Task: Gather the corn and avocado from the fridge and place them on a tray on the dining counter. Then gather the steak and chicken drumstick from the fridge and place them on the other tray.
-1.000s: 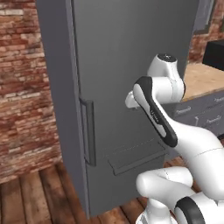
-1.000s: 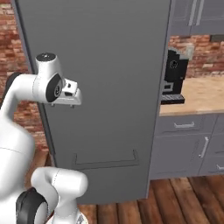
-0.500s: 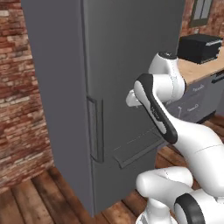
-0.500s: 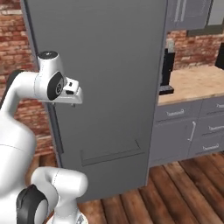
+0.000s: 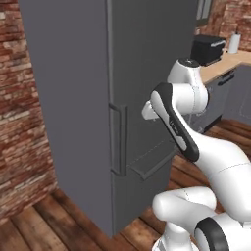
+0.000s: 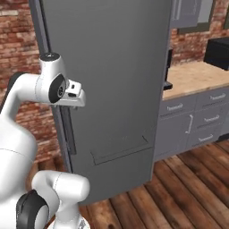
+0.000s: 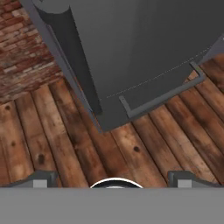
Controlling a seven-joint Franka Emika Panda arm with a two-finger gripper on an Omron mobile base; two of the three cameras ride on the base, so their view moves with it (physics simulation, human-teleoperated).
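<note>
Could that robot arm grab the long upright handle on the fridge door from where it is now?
Probably yes. The end effector is open and points down at the floor, close in front of the closed fridge. Nothing stands between it and the upright handle, but it must turn toward it.

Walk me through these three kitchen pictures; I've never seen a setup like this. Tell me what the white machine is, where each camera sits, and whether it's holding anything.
The white machine is a robot arm on a driving base, in a rendered kitchen. Two cameras ride on the base behind the arm, one on each side; both face a tall grey fridge, its doors closed. The vertical door handle is on the fridge's left side. The third camera sits on the hand and looks down past the fridge's lower drawer handle to the wooden floor. The gripper is open and holds nothing. A counter stands to the right.
</note>
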